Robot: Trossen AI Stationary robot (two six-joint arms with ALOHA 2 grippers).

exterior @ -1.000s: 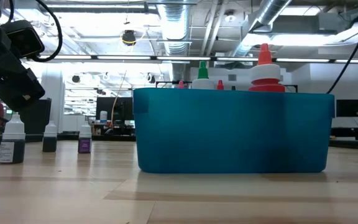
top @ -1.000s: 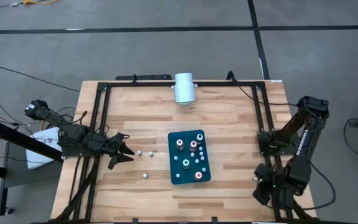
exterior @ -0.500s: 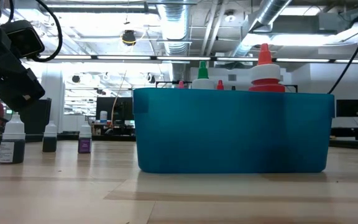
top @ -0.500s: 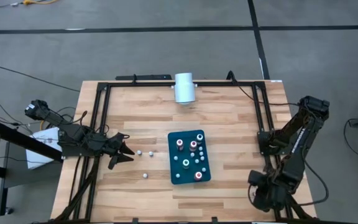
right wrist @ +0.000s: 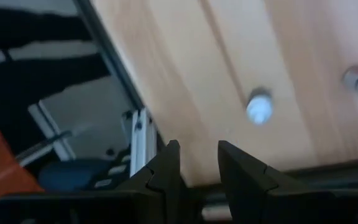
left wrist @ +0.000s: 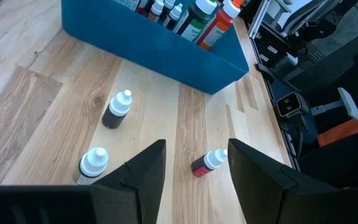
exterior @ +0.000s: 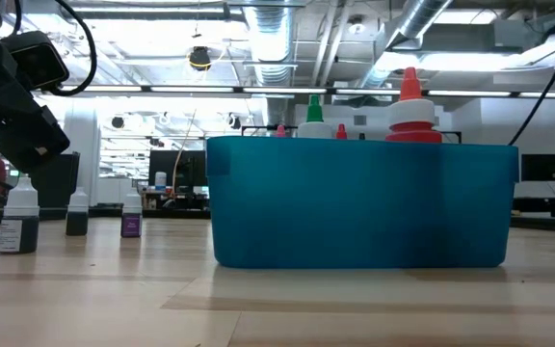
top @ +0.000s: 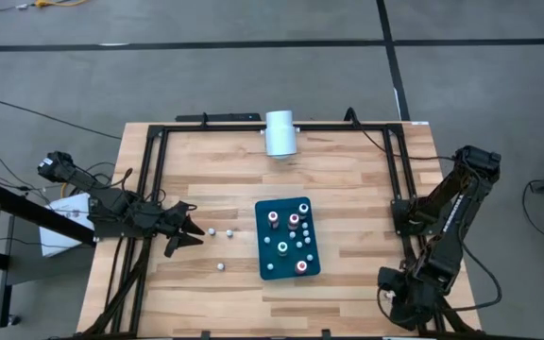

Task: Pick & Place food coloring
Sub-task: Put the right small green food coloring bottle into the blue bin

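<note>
Three small food coloring bottles with white caps stand upright on the wooden table: one (top: pixel 212 230), one (top: pixel 229 229) and one (top: pixel 221 266). My left wrist view shows them too, the nearest (left wrist: pixel 207 163) just ahead of my fingers. Several more stand in the teal tray (top: pixel 270 266), a green top (exterior: pixel 314 114) and a red top (exterior: pixel 409 101) rising above its rim. My left gripper (top: pixel 195 225) (left wrist: pixel 196 146) hovers open at the table's left, touching nothing. My right gripper (top: pixel 392 288) (right wrist: pixel 197 146) hangs over the table's near right corner, its fingers slightly apart with nothing between them.
A white cylinder (top: pixel 280 132) lies at the far edge. A black metal frame (top: pixel 253 126) runs around the tabletop. Bare wood lies right of the tray. Two small pale round things (right wrist: pixel 258 107) show blurred on the wood below my right gripper.
My right arm's hand has swung a little toward the table's near edge at the near right corner, and its wrist has rolled. The left arm, the bottles and the tray have kept still.
</note>
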